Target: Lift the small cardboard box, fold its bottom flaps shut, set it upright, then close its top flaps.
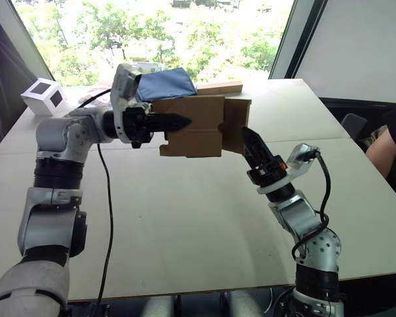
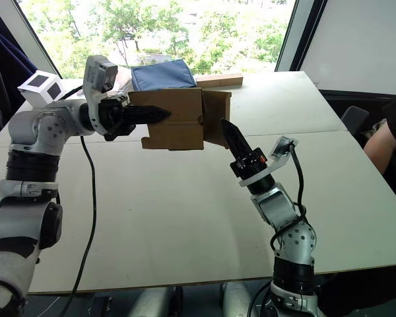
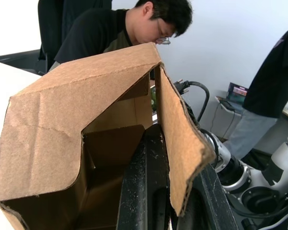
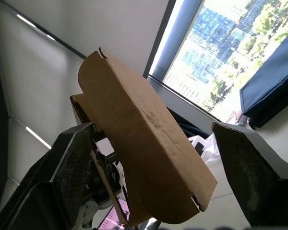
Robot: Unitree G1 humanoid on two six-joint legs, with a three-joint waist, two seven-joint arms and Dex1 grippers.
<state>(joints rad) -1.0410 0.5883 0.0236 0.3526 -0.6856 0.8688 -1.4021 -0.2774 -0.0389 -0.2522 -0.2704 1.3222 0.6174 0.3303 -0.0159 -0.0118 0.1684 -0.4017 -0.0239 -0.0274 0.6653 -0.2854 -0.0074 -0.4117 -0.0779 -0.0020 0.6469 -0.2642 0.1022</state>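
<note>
Two arms work the box (image 1: 191, 125), which hangs in the air above the counter (image 1: 185, 218), toward its far edge. The left gripper (image 1: 175, 121) is clenched on one wall, a finger (image 3: 146, 191) inside the carton and the other outside. The right gripper (image 1: 254, 145) has its jaws spread, straddling a flap (image 4: 144, 143) at the end facing it without pinching it. Lifting looks done; the flaps (image 1: 236, 125) at that end stand open, so folding seems barely begun, with setting upright and closing the other end left. Inside, the box looks empty apart from the finger.
</note>
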